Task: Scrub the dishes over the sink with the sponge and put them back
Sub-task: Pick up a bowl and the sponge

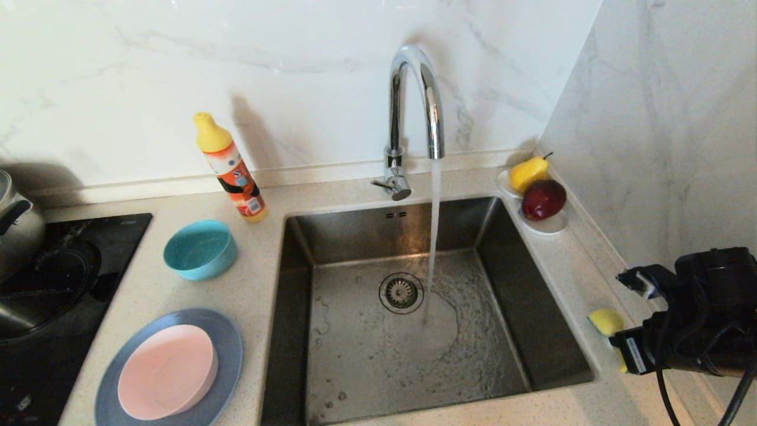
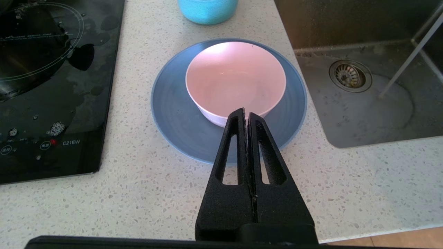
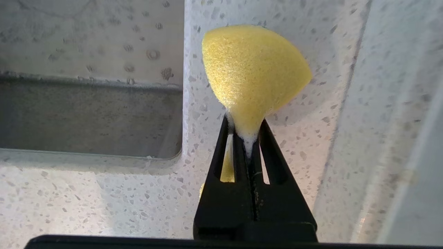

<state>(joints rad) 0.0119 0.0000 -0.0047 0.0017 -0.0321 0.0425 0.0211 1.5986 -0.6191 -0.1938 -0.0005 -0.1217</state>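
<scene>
Landmark: the square brushed stainless-steel sink [image 1: 355, 355], with water running from the chrome gooseneck tap [image 1: 414, 106] onto the basin floor beside the round drain strainer [image 1: 401, 292]. On the speckled pale stone counter [image 1: 254, 284] left of the sink: a small teal bowl [image 1: 200, 249] toward the back, and nearer the front a pale pink bowl [image 1: 167, 371] sitting inside a wide flat grey-blue plate [image 1: 227, 343]. An orange bottle with a yellow cap [image 1: 230, 168] stands behind the sink's back-left corner, leaning slightly. A black glass cooktop [image 1: 53, 296] lies further left. At the sink's back-right corner a small white saucer [image 1: 547, 226] carries a yellow pear [image 1: 528, 173] and a dark red apple [image 1: 543, 199]. The small yellow sponge [image 3: 252, 76] is over the counter strip just right of the sink's front-right corner, close to the marble side wall [image 1: 668, 130]. The right gripper [image 3: 246, 135] is clamped on the sponge's middle, squeezing it thin; the long axis runs straight out from the fingertips, broad rounded end pointing away. The left gripper [image 2: 246, 112] hangs above the counter in front of the plate, pressed closed and holding nothing.
</scene>
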